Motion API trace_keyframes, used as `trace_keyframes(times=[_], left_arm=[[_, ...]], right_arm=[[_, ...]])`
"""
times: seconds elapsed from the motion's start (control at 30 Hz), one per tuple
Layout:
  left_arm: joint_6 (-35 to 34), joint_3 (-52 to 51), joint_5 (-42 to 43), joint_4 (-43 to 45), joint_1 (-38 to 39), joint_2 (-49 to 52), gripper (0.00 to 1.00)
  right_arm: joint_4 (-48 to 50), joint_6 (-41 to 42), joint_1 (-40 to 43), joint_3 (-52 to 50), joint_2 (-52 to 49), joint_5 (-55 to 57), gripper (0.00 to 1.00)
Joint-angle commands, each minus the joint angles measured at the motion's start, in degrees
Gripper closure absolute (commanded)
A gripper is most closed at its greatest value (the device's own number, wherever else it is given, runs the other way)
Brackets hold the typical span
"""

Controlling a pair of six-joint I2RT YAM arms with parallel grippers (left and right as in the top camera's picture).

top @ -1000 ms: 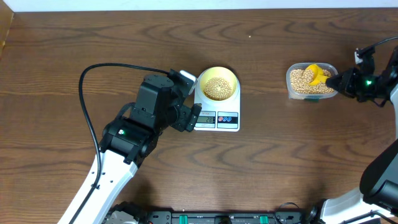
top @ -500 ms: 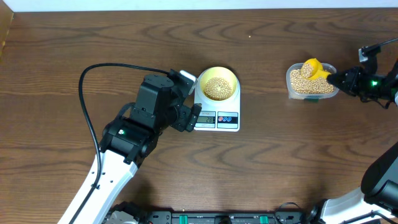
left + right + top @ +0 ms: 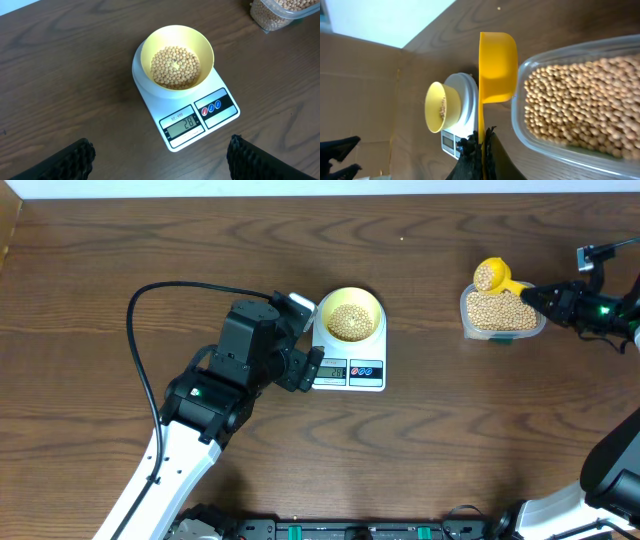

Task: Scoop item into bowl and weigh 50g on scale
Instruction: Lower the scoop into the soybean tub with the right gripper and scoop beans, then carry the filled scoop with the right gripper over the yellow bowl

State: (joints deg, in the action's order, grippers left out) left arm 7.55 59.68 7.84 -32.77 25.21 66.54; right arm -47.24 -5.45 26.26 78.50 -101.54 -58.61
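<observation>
The pale-yellow bowl [image 3: 349, 315] [image 3: 176, 57] stands on the white scale [image 3: 349, 370] [image 3: 200, 112], whose display reads 28. A layer of tan beans [image 3: 176, 67] lies in the bowl. My left gripper [image 3: 305, 360] [image 3: 160, 165] hovers open just left of the scale's front, with nothing between its fingers. Far to the right, my right gripper [image 3: 545, 297] [image 3: 482, 145] is shut on the handle of a yellow scoop [image 3: 490, 275] [image 3: 497, 67]. The scoop holds beans and hangs over the far left rim of the clear tub [image 3: 502, 315] [image 3: 580, 100].
The clear tub is well filled with beans [image 3: 580, 95]. A black cable [image 3: 165, 290] loops over the table behind the left arm. Bare brown tabletop [image 3: 425, 330] lies between the scale and the tub.
The right gripper has lifted the scoop out of the tub's beans, and it now sits higher and further back-left, loaded. The left arm, bowl and scale have not moved.
</observation>
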Motion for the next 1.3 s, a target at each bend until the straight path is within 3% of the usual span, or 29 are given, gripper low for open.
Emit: trace_keyframes(times=[0.0,0.83,1.27], left_arm=[[0.2,-0.1,0.5,0.0,-0.1,0.1,0.14],[0.2,-0.1,0.5,0.0,-0.1,0.1,0.13],[0.2,-0.1,0.5,0.0,-0.1,0.1,0.13]], right_arm=[[0.2,-0.4,-1.5,-0.3,-0.5,-3.5,0.99],[10.2,8.3,-16.9,-0.3,-0.5,-3.5,0.99],[13.8,7.9,-24.6,-0.3,-0.5,-2.8,0.99]])
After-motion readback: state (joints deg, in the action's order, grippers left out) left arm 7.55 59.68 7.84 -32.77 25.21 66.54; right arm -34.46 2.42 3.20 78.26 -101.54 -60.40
